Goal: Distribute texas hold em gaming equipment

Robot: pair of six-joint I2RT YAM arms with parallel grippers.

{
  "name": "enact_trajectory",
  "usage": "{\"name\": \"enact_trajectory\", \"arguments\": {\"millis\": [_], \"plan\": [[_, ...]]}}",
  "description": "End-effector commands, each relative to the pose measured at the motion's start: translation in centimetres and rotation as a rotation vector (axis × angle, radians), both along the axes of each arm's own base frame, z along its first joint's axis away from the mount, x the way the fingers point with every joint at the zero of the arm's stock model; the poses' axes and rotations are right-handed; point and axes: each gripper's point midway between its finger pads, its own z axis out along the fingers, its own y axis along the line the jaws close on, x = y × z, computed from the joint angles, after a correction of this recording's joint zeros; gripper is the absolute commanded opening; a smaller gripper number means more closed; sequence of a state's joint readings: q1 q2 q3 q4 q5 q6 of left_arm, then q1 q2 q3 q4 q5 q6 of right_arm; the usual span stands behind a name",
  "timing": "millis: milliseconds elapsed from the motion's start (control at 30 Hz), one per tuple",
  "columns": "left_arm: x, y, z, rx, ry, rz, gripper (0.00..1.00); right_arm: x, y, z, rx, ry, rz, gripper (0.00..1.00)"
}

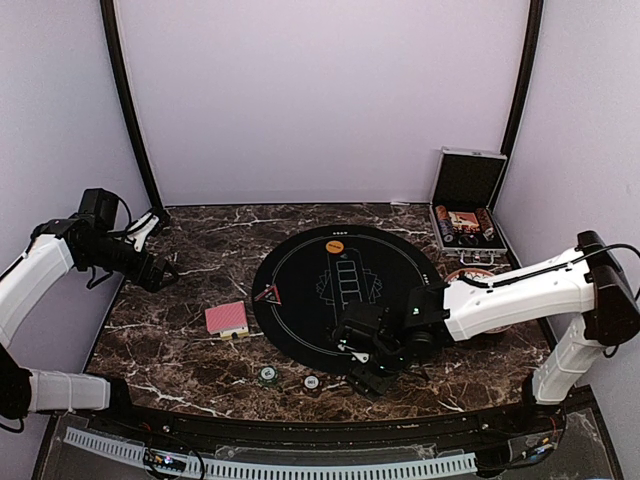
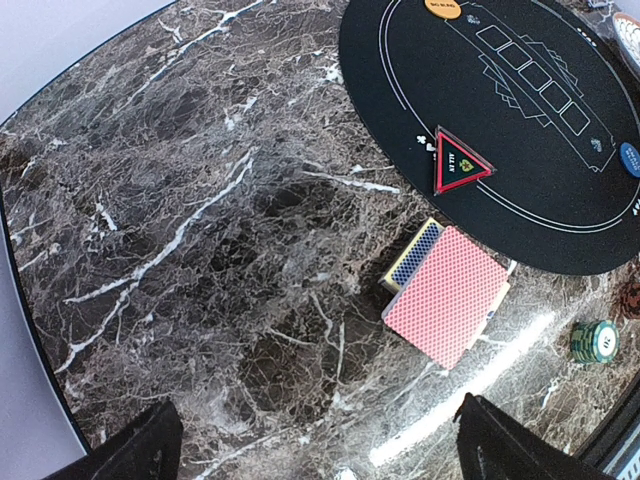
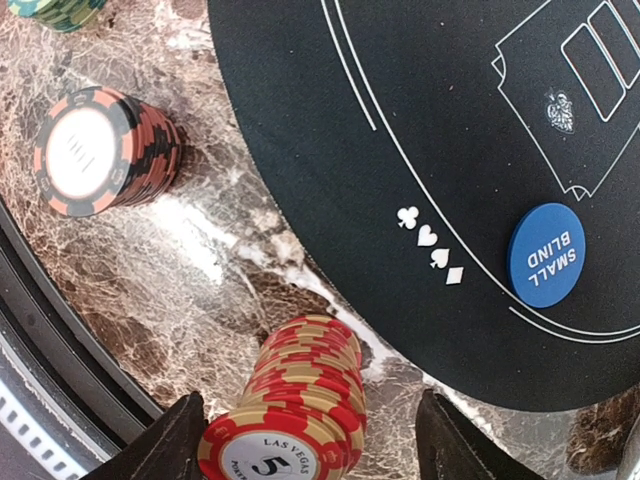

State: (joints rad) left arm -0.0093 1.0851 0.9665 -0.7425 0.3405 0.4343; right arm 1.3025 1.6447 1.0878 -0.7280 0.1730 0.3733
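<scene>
A red-backed card deck (image 1: 227, 318) lies on the marble left of the black mat (image 1: 300, 330); in the left wrist view the deck (image 2: 447, 295) lies ahead of my open, empty left gripper (image 2: 320, 455), which is raised at the far left (image 1: 160, 270). My right gripper (image 1: 372, 368) is low at the mat's near edge. Its open fingers (image 3: 170, 440) stand on either side of a stack of red chips (image 3: 300, 410), with a gap on each side. A black-and-orange chip stack (image 3: 100, 150), green chips (image 1: 267, 375), a blue disc (image 3: 545, 255) and an orange disc (image 1: 334, 245) are also in view.
A red triangular marker (image 1: 268, 293) sits on the mat's left edge. The open silver-edged case (image 1: 466, 215) stands at the back right, holding more chips and cards. The white plate (image 1: 470, 275) shows partly behind my right arm. The table's raised rim (image 1: 300, 425) runs close in front of the chip stacks.
</scene>
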Motion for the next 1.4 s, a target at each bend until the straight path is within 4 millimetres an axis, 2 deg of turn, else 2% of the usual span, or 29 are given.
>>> {"name": "enact_trajectory", "arguments": {"millis": [0, 233, 433, 600, 933, 1367], "plan": [[-0.3, -0.2, 1.2, -0.003, -0.023, -0.014, 0.99, -0.2, 0.2, -0.7, -0.002, -0.001, 0.011, 0.7], [-0.3, -0.1, 1.2, 0.003, -0.025, -0.013, 0.99, -0.3, 0.3, -1.2, -0.011, 0.006, 0.021, 0.66], [-0.3, -0.1, 1.1, 0.002, -0.023, -0.015, 0.99, -0.2, 0.4, -0.7, -0.002, -0.001, 0.02, 0.54], [-0.3, -0.1, 1.0, 0.003, -0.02, -0.015, 0.99, -0.3, 0.5, 0.1, 0.01, 0.003, 0.021, 0.54], [-0.4, -0.1, 1.0, 0.004, -0.024, -0.016, 0.99, -0.4, 0.7, 0.7, 0.02, 0.008, 0.027, 0.62], [-0.6, -0.2, 1.0, 0.002, -0.021, -0.021, 0.99, -0.2, 0.9, 1.5, 0.032, -0.002, 0.019, 0.52]]}}
